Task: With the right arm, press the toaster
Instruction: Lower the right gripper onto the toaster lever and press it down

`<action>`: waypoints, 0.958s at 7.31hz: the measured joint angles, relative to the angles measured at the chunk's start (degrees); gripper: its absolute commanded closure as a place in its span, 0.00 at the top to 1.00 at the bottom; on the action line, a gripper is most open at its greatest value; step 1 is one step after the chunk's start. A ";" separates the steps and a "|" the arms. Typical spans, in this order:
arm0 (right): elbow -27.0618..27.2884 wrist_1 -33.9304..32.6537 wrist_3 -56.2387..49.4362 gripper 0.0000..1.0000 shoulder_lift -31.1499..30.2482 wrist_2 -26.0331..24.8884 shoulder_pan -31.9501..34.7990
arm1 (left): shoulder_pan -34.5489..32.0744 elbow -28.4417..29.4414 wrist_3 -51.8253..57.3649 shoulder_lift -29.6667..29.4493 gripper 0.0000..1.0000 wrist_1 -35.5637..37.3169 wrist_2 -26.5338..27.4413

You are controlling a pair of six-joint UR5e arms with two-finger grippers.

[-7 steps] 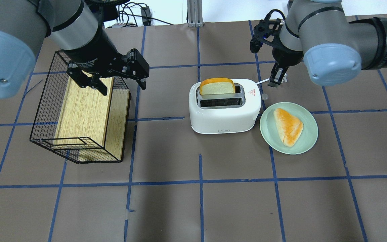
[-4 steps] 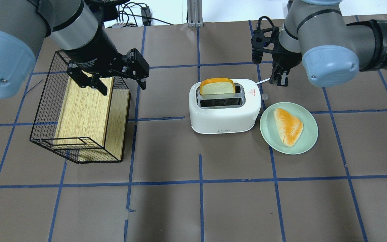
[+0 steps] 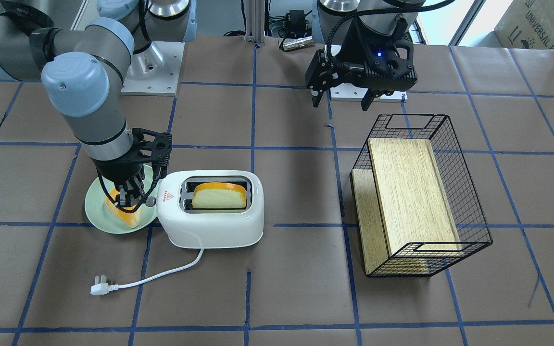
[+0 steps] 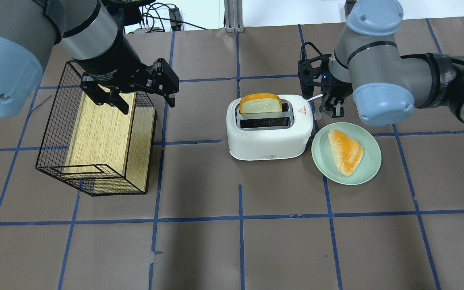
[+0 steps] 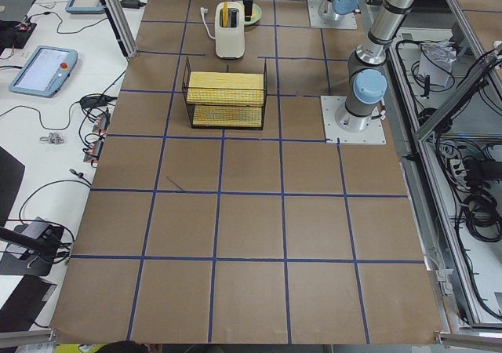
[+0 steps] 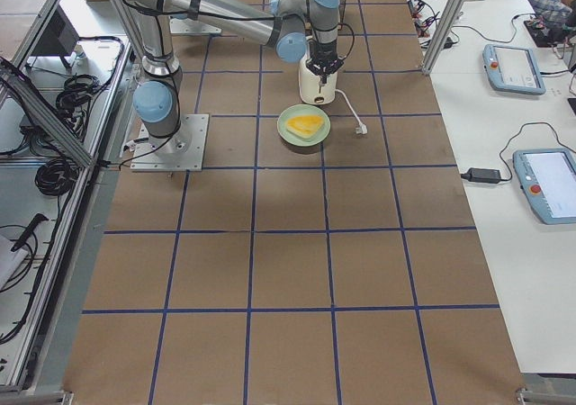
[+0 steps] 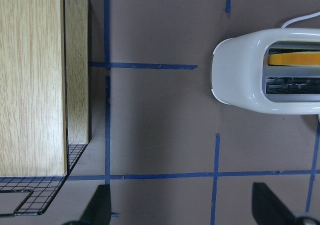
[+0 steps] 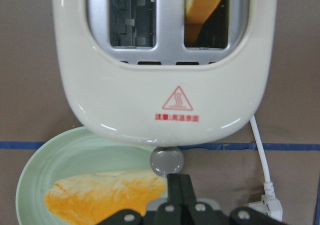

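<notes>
The white two-slot toaster (image 4: pixel 270 141) stands mid-table with a bread slice (image 4: pixel 260 105) upright in its far slot. Its red triangle mark (image 8: pixel 177 99) and grey knob (image 8: pixel 166 161) are at its right end. My right gripper (image 4: pixel 329 109) is shut and empty, and it hangs just beside that end. In the right wrist view its closed tips (image 8: pixel 178 185) sit right behind the knob. In the front view the right gripper (image 3: pixel 130 198) is low between plate and toaster (image 3: pixel 209 230). My left gripper (image 4: pixel 133 92) is open and empty above the wire basket.
A green plate (image 4: pixel 371 163) with a triangular bread piece (image 4: pixel 346 151) lies right of the toaster, under the right arm. The toaster's white cord and plug (image 3: pixel 99 288) trail on the far side. A black wire basket (image 4: pixel 52 121) holding wooden boards stands at the left.
My right gripper has come down and toward the toaster's right end, from behind the plate to beside the knob. The left arm has not moved.
</notes>
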 measured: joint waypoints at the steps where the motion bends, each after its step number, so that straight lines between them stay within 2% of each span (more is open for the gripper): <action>1: 0.36 -0.56 -0.28 0.08 0.24 0.06 -0.01 | 0.00 0.00 0.00 0.00 1.00 0.00 0.00; 7: 1.09 -0.95 0.52 0.07 1.29 0.17 0.08 | 0.00 0.00 0.00 0.00 1.00 0.00 0.00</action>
